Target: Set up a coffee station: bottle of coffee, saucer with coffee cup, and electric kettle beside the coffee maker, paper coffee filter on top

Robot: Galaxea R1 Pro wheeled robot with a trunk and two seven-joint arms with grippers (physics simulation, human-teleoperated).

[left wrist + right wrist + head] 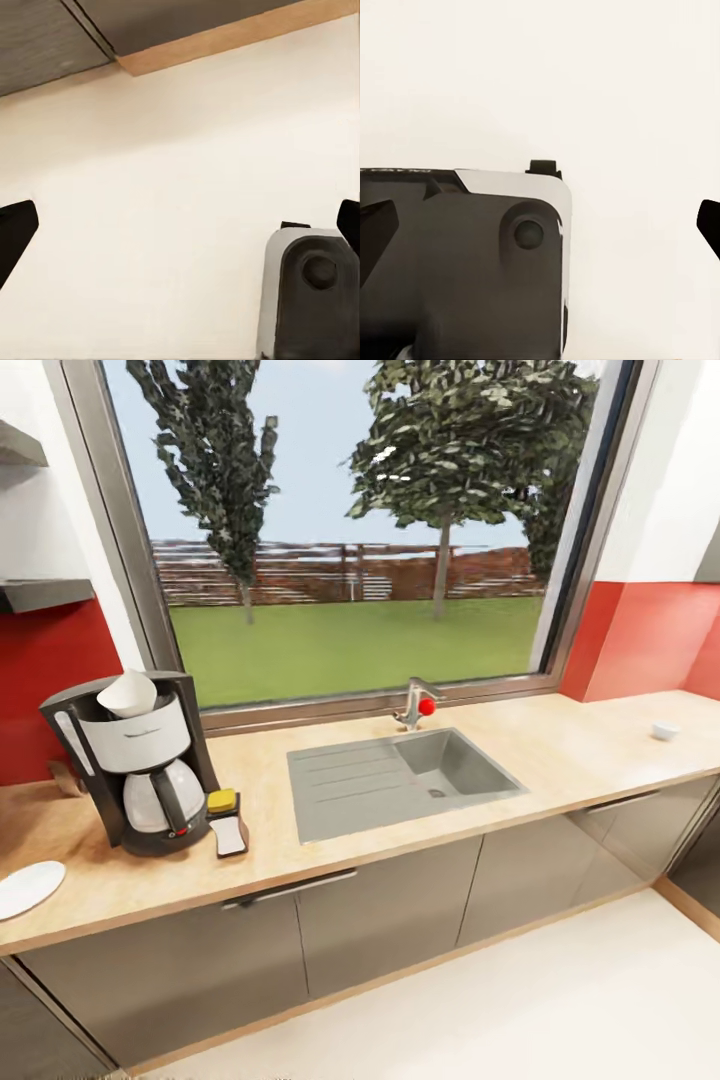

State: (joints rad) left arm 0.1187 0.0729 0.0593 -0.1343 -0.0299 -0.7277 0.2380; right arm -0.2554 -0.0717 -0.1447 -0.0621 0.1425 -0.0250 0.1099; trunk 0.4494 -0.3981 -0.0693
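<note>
Spread wide, both sets of jaws, nothing held between: left gripper (180, 232) over pale floor (165, 187), dark fingertips (15, 232) at opposite edges of left wrist view; right gripper (540, 225) likewise agape, fingertips (375, 225) far apart, above robot base (457, 262) w/ floor beyond. Seen past left gripper: grey cabinet front (45, 37) and wooden plinth strip (240, 34).

Pictured from head cam: wooden countertop (560, 750) under big window (350, 520), trees and lawn outside. Stood at counter's left end, coffee maker (140, 770), black w/ white body and glass carafe, paper coffee filter (128, 693) already sat on top. Touching its base on sink side, small white item w/ yellow top (227, 822); identity unclear. Lay well left of machine, near counter's front edge, white saucer (25, 887), partly cut off by frame. Far right on counter, well apart from coffee maker, coffee cup (665, 731), small and white. Set mid-counter, grey sink (400, 780) w/ drainboard, tap (415, 705) w/ red knob behind. Mounted upper left on wall, shelves (40, 593).
</note>
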